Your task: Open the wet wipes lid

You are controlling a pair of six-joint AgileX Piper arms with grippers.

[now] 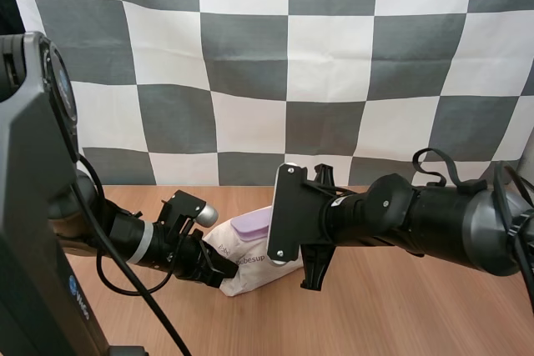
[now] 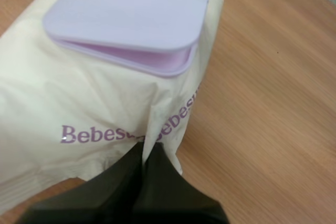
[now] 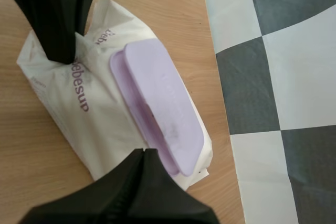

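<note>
The pack of wet wipes (image 1: 250,271) lies on the bench (image 1: 400,306) toward its far edge, about midway along it, with the lilac lid (image 3: 163,103) facing up. The lid is ajar, with a gap under its edge.

The left gripper (image 1: 219,271) is clamped on the near-left end of the pack, where the film bunches into a crease between its tips, so it seems to be pinning the pack down. The right gripper (image 3: 143,151) is clenched on nothing. Its closed tips hover clear of the lid's long edge, towards the end away from the left gripper.

The pack's long axis runs from the left gripper's hold out towards the far right. The right arm is the nearer one to the lid, and I'd judge the lifting falls to it.
</note>
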